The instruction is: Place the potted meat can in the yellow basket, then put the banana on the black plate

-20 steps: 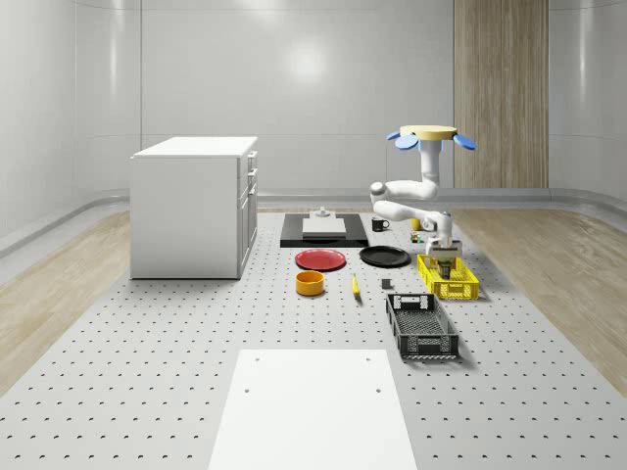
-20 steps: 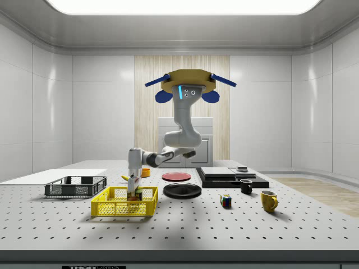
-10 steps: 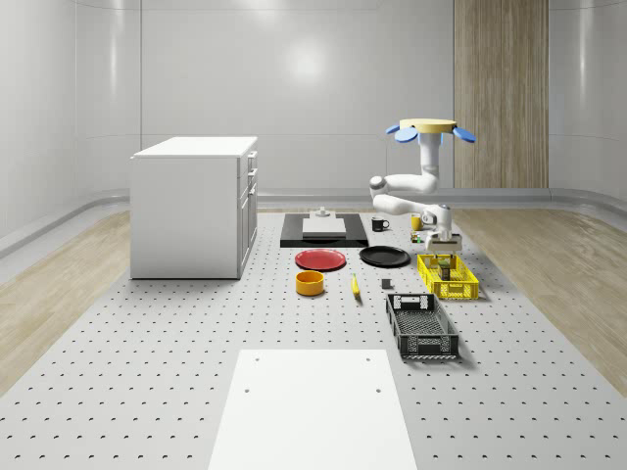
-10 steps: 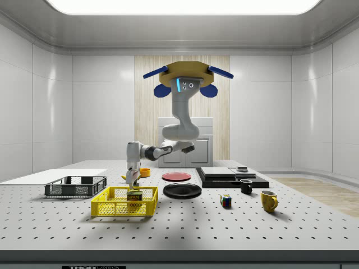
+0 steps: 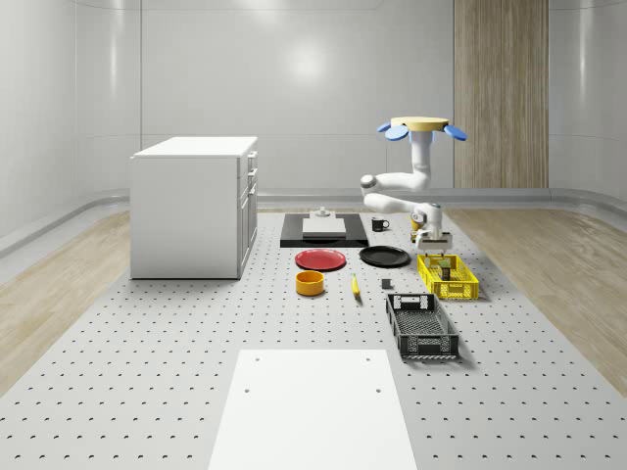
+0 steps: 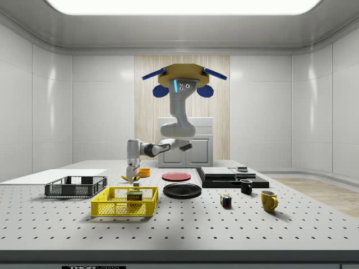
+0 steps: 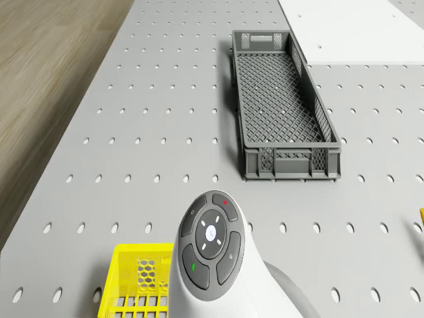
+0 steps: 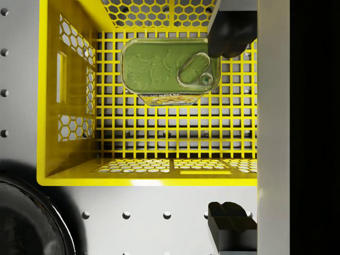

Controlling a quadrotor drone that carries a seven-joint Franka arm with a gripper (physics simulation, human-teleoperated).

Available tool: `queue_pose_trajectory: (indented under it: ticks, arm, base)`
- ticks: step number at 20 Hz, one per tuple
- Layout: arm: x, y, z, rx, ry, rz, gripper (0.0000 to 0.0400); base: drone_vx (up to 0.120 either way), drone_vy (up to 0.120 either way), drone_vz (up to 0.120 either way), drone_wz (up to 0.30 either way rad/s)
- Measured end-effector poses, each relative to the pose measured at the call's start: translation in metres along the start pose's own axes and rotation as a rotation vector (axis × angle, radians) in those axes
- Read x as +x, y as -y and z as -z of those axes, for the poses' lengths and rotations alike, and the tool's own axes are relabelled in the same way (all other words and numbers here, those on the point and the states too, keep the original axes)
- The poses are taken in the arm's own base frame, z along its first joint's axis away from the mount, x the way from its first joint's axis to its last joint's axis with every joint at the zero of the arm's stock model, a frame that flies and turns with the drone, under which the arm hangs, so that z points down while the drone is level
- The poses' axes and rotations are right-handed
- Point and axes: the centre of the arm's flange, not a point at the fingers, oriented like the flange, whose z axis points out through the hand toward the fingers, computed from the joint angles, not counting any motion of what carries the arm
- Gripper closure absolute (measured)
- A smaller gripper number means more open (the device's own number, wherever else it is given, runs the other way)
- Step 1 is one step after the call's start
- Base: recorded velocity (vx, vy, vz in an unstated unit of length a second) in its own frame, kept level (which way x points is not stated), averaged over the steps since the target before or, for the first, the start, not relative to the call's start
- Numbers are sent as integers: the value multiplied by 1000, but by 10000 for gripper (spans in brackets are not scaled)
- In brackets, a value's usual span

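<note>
- The potted meat can (image 8: 171,70) sits inside the yellow basket (image 8: 69,170), upright on the mesh floor with its lid facing up, nearer the basket's far end wall than its near rim; so the first half of the task looks done.
- The tool (image 6: 133,177) hangs just above the yellow basket, its fingers (image 8: 229,33) spread wide with nothing between them (one pad overlaps the can's corner in the wrist view, but the side view puts it clear above the basket rim).
- I judge it is held there because the can has been released and the arm needs height to clear the basket wall.
- The drone (image 5: 422,128) hovers above the tabletop (image 5: 196,323), behind the yellow basket, with the arm reaching down and forward to it.
- The can looks like a rounded rectangular tin: green-tinted metallic lid with a pull ring at one end, and a strip of yellow printed label showing below the lid.
- The banana (image 5: 355,285) lies on the tabletop well apart from the yellow basket, on the far side of a small dark block.
- The black plate (image 5: 384,257) lies bare just beside the basket's rear corner, ready to receive it.
</note>
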Motion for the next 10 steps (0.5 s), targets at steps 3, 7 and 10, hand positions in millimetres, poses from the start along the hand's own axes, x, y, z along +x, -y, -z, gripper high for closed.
queue_pose_trajectory:
  ticks: [3, 7, 10]
  arm:
    - [0, 0, 0, 0, 0, 0, 0]
    - [0, 0, 0, 0, 0, 0, 0]
    - [0, 0, 0, 0, 0, 0, 0]
  base:
    - [0, -120, 0, 0]
    - [40, -120, 0, 0]
    - [107, -120, 0, 0]
